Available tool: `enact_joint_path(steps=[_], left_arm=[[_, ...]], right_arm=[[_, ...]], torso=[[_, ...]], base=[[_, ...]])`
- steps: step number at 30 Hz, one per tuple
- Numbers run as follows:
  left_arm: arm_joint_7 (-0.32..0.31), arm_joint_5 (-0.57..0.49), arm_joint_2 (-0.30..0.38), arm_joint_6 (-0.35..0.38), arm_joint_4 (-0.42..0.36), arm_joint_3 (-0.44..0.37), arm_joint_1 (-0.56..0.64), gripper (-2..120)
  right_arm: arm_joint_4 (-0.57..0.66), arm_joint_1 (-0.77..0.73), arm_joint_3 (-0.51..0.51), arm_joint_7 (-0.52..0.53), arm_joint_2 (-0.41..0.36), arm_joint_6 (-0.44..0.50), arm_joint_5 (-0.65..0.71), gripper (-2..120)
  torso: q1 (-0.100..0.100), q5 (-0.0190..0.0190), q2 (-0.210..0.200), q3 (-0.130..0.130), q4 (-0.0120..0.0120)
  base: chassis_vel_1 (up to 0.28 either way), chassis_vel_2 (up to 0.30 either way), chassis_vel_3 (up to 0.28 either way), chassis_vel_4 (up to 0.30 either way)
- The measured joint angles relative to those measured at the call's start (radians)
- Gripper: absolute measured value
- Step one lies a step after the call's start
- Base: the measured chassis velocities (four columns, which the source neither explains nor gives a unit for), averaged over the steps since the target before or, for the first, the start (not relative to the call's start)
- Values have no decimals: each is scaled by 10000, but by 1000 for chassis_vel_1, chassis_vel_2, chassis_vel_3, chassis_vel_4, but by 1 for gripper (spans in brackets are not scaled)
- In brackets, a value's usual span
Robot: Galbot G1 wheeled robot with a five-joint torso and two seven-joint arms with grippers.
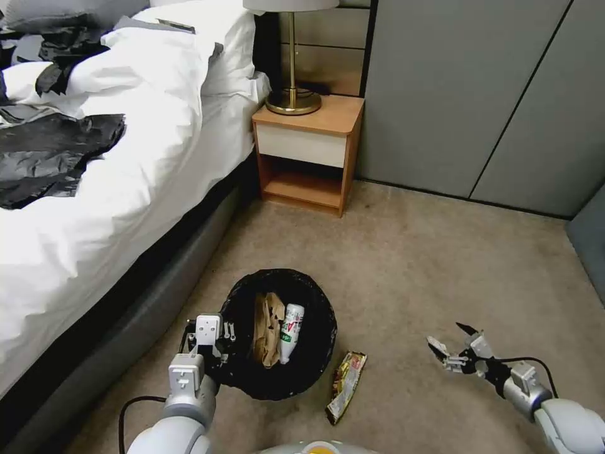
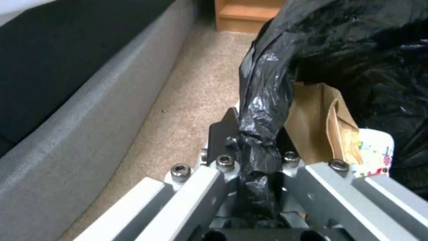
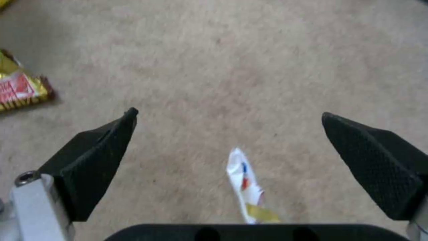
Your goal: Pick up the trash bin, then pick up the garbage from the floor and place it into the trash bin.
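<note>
The trash bin (image 1: 318, 315), lined with a crinkly black bag (image 2: 356, 50), is held just off the carpet beside the bed. My left gripper (image 1: 222, 343) (image 2: 254, 134) is shut on its near-left rim, pinching the bag's folded edge. Crumpled brown paper (image 1: 268, 328) (image 2: 321, 124) and a small white bottle (image 1: 291, 331) (image 2: 374, 154) lie inside. A yellow foil snack wrapper (image 1: 345, 384) (image 3: 20, 90) lies on the floor right of the bin. My right gripper (image 1: 449, 337) (image 3: 229, 115) hangs open over the carpet, with a small white wrapper (image 3: 245, 187) with red marks on the floor below it.
A bed (image 1: 113, 208) with a white duvet and black and grey clothes (image 1: 50, 151) runs along the left. A wooden nightstand (image 1: 309, 151) with a brass lamp (image 1: 292, 94) stands at the back. Grey wall panels (image 1: 479, 94) close the far side. Bare carpet (image 1: 441, 252) lies between.
</note>
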Motion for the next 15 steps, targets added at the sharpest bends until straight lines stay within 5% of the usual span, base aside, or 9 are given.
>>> enact_joint_path(steps=[15], left_arm=[[16, 144, -41, -67, -103, 89, 189, 1]], right_arm=[[-2342, 1279, -277, 298, 551, 309, -1019, 100]], torso=[[0, -1, 1, 0, 0]], base=[[0, 0, 0, 0]])
